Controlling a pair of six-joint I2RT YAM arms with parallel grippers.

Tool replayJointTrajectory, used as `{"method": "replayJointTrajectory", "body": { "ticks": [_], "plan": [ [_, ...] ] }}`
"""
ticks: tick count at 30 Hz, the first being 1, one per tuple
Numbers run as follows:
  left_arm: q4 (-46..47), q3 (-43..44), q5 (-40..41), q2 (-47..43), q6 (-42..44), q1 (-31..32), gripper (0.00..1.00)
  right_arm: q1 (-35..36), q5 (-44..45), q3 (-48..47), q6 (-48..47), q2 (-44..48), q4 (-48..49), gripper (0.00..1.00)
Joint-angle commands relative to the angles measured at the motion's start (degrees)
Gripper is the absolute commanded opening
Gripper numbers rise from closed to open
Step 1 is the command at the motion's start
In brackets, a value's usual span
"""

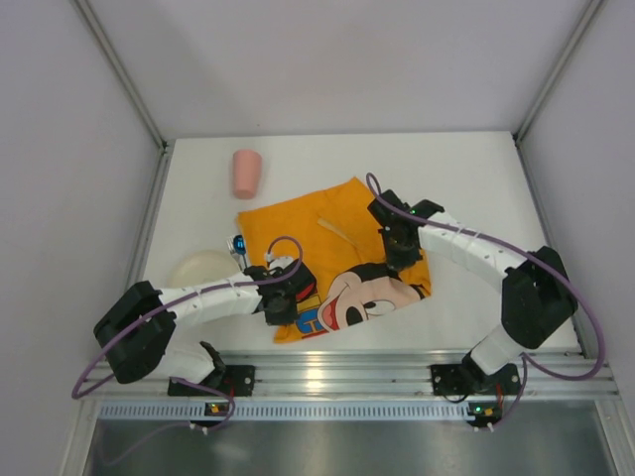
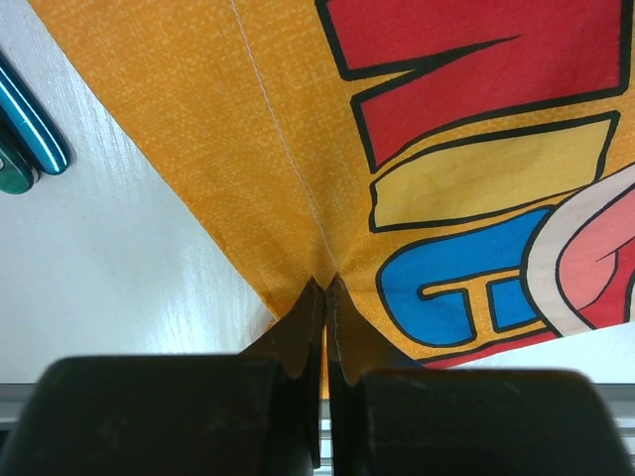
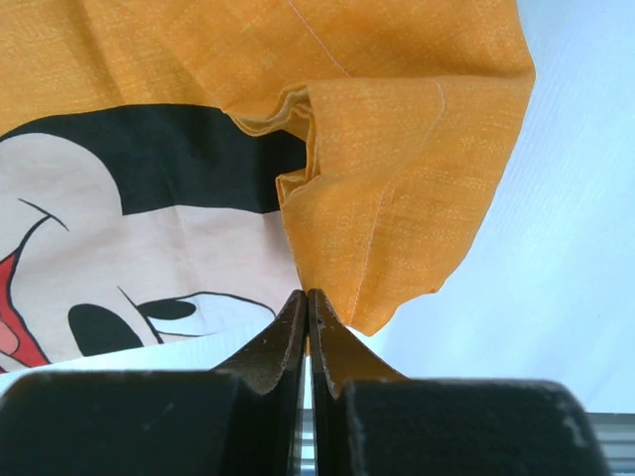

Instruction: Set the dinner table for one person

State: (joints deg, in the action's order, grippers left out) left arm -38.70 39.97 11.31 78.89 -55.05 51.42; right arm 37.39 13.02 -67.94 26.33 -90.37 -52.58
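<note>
Across the whole top view, the desk [image 1: 476, 188] is a plain white rectangle with a faint grain. It has pale panels on three sides and is far bigger than anything on it. Both arm bases sit at its near edge.

On its middle lies an orange cloth [image 1: 337, 213] with a cartoon mouse print, skewed and rumpled.

The left fingers [image 1: 280, 309] are clenched on the cloth's near-left edge. The left wrist view shows the tips [image 2: 310, 322] pressed together, with fabric creasing into them and bare desk [image 2: 119, 278] alongside.

The right fingers [image 1: 398, 260] are clenched on the cloth's right corner, which is folded over. The right wrist view shows those tips [image 3: 291, 332] together on the fabric, with desk [image 3: 575, 248] to the right.

Containers:
- A pink cup [image 1: 246, 173] sits on the far left of the desk, apart from the cloth. Its inside is not visible.
- A cream bowl [image 1: 201, 268] sits on the left, partly behind the left arm. Can't tell its contents.

Blue handles [image 1: 236, 245] lie just beside the bowl, near the cloth's edge. A thin pale stick [image 1: 335, 230] lies on the cloth.
</note>
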Motion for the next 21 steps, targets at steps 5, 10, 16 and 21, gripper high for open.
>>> {"method": "replayJointTrajectory", "body": {
  "ticks": [5, 10, 16, 21],
  "plan": [
    [-3.22, -0.94, 1.43, -0.66, 3.37, 0.17, 0.0, -1.52, -1.84, -0.96, 0.57, 2.56, -1.83, 0.0],
    [-7.96, 3.79, 4.59, -3.39, 4.07, 0.17, 0.0, -14.4, -4.66, -5.26, 0.39, 7.56, -3.49, 0.0],
    [-9.38, 6.0, 6.0, -0.06, 5.3, 0.17, 0.0, -47.49, -8.07, 2.71, -1.17, 22.14, -7.1, 0.0],
    [-10.96, 7.75, 7.49, 1.26, 5.57, 0.09, 0.0, -50.57, -7.12, 13.86, 3.97, 30.33, -9.39, 0.0]
  ]
}}
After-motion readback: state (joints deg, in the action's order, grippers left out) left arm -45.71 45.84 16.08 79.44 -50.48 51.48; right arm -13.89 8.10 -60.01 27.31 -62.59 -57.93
